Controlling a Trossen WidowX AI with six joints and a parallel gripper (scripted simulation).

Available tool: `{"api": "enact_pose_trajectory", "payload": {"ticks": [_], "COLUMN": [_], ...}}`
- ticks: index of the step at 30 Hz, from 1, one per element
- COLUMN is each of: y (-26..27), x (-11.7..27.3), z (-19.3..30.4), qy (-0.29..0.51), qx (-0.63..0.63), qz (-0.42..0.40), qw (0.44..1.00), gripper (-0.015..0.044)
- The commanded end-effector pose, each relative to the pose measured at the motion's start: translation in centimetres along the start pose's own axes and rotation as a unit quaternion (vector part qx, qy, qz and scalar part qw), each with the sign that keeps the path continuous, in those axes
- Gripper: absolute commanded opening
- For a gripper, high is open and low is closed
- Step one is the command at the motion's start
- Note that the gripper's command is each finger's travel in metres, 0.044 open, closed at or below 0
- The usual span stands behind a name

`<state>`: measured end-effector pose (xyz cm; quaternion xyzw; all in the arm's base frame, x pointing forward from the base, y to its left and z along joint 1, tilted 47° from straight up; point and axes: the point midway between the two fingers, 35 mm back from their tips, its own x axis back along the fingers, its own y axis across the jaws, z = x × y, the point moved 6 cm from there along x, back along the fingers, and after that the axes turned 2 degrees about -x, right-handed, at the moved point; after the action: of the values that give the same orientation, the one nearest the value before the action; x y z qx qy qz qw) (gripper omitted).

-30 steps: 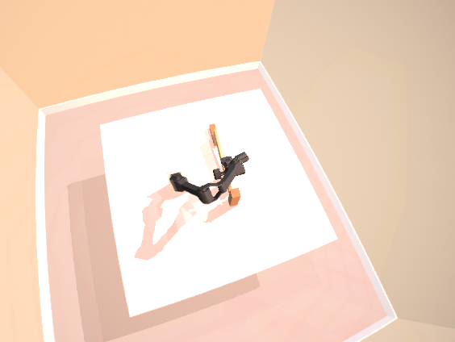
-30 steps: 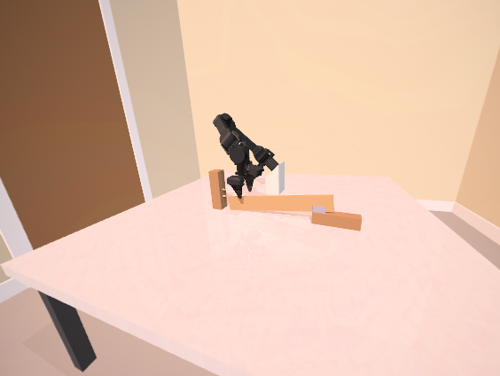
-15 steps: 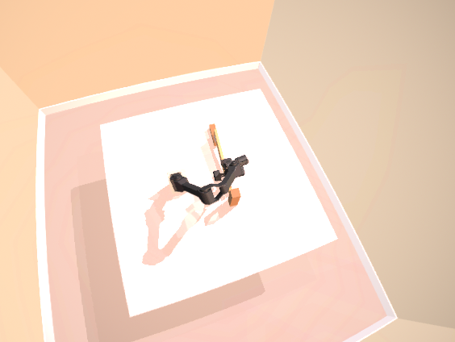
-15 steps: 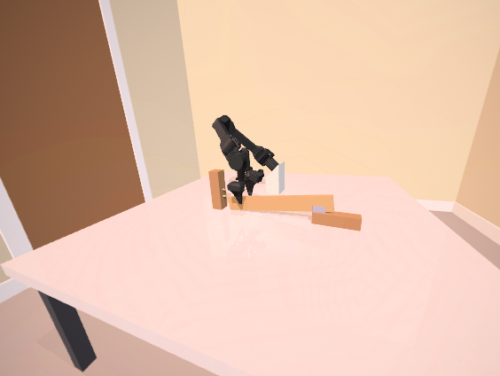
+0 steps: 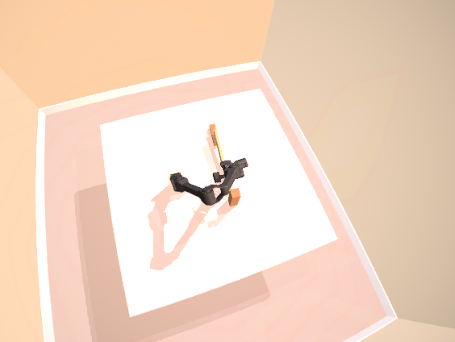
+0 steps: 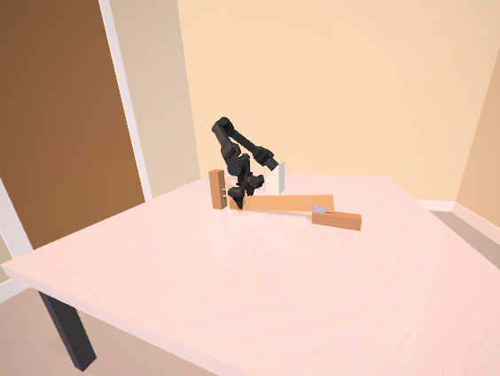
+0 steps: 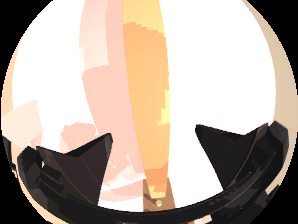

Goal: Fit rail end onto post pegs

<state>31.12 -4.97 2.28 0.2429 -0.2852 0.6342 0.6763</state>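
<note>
The long wooden rail has its far end in the bracket on the low footboard block. Its near end is low at the table, a small gap short of the upright post. Two pegs stick out of the post toward the rail; one peg shows at the bottom of the wrist view. My gripper is open and low over the rail near its near end, one finger on each side, with nothing gripped. The holes in the rail end are hidden.
The arm's folded links rise beside the rail, close to the post. A pale upright block stands by the arm's base, behind the rail in the exterior view. The table extends around them.
</note>
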Motion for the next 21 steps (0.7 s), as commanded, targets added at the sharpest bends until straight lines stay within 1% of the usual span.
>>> {"api": "enact_pose_trajectory", "payload": {"ticks": [1,4,19,21], "y": [0.19,0.22,0.22,0.22], "x": [-0.74,-0.96,-0.96,-0.96], "z": [0.06,0.08,0.08,0.08], "qy": [0.003,0.004,0.004,0.004], "qx": [0.003,0.003,0.003,0.003], "qz": [-0.002,-0.002,-0.002,-0.002], "qw": [1.000,1.000,1.000,1.000], "gripper": [0.0440,0.0440,0.0046,0.0033]}}
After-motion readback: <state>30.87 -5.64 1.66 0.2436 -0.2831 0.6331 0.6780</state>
